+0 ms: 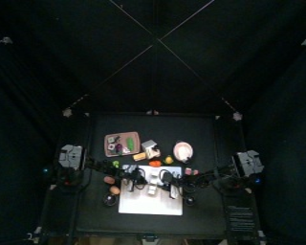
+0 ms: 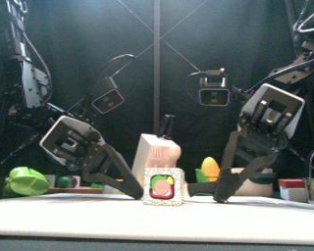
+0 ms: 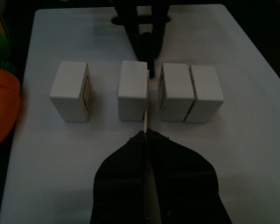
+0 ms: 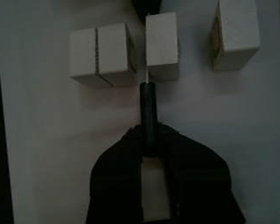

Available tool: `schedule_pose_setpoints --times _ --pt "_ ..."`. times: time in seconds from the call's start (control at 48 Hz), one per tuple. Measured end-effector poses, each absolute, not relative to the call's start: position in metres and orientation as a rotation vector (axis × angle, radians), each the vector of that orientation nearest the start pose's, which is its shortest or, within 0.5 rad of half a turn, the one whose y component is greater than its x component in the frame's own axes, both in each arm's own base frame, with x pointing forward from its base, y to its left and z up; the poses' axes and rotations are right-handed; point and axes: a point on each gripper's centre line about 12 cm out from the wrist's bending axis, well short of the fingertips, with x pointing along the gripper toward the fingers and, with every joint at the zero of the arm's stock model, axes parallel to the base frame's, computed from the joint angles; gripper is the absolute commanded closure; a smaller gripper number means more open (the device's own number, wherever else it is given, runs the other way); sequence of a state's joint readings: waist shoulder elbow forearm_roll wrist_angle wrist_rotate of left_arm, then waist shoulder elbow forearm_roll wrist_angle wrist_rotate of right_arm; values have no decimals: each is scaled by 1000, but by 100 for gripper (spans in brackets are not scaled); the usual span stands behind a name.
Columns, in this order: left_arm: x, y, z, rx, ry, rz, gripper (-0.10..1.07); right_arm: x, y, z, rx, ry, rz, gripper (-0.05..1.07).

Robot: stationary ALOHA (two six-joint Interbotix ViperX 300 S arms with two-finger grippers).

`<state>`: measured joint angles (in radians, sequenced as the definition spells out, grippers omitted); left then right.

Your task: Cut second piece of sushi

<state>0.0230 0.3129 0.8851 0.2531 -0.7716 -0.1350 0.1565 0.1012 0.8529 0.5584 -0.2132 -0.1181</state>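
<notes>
Low in the middle of the top view, on the small black desk (image 1: 201,134), lies a white cutting board (image 1: 150,191), with both arms bent over it. At far left of the left wrist view, a green and an orange item sit at the board's edge. Across that view's middle runs the sushi roll (image 3: 133,88), its long axis left to right: one piece (image 3: 70,90) stands apart at left, then a middle piece, then a pair touching at right. The left gripper (image 3: 150,140) has its fingers clenched on a knife (image 3: 147,105), whose blade runs up the frame, across the roll's axis, at the gap just right of the middle piece. At the upper middle of that view, the right gripper (image 3: 143,39) meets the roll from the far side, its fingers clamped on a thin dark tool (image 4: 147,96).
</notes>
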Motion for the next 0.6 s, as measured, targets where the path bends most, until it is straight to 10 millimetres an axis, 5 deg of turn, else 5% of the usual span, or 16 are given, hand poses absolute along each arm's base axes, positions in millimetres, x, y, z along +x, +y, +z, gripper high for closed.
schedule_pose_setpoints --times 0.604 --pt "363 -16 77 34 451 -179 57 348 42 102 282 734 -99 72"
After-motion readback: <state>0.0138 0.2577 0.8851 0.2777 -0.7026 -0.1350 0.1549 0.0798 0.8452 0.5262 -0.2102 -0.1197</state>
